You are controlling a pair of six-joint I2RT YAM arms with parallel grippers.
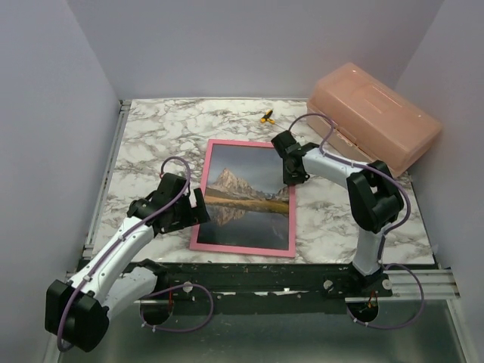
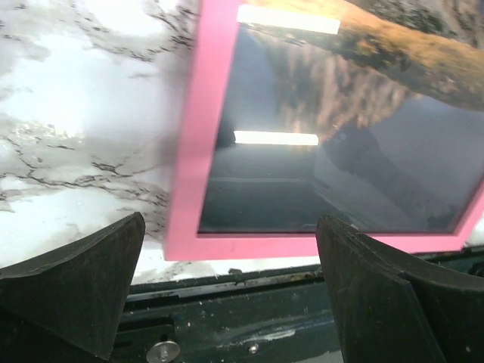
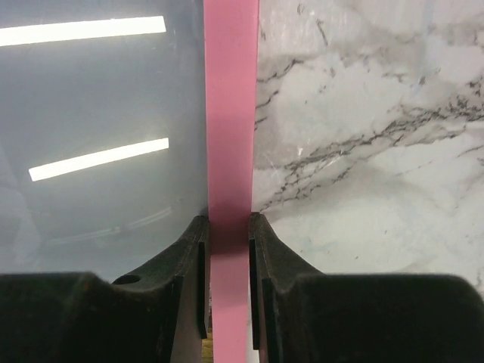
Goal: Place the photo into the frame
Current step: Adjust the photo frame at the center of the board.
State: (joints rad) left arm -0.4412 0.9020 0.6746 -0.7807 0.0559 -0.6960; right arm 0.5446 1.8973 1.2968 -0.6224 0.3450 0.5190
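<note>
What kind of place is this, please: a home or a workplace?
Probably a robot test cell, not a home: plain walls box in a marble-patterned table, and two arms are mounted on a metal rail.

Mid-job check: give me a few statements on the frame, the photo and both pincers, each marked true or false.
1. The photo sits in the frame, picture side up. True.
2. The left pincer is shut on the frame's corner. False: it is open and holds nothing. Its fingers are spread wide beside the frame's near left corner.
3. The right pincer pinches the frame's right edge. True: the right wrist view shows a finger tight against each side of the pink bar.
4. The salmon box lies on top of the frame. False: it sits at the far right of the table, apart from the frame.
5. A small yellow object lies beyond the frame's far edge. True.
</note>
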